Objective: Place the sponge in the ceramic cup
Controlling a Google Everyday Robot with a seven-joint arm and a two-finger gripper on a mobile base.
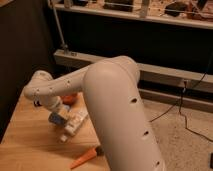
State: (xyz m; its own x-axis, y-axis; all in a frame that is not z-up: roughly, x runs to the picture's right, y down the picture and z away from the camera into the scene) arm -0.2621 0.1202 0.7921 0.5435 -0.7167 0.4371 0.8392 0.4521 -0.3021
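Gripper [62, 121] (whether it grips anything cannot be told) hangs lower left over the pale wooden table [22, 147]; speckled grey floor [187, 137] lies right.

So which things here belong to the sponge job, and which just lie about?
Job: gripper, low over the table; pale blue thing beside it, sponge or cup, cannot tell.
Lying about: orange-red bowl; orange carrot-like thing.
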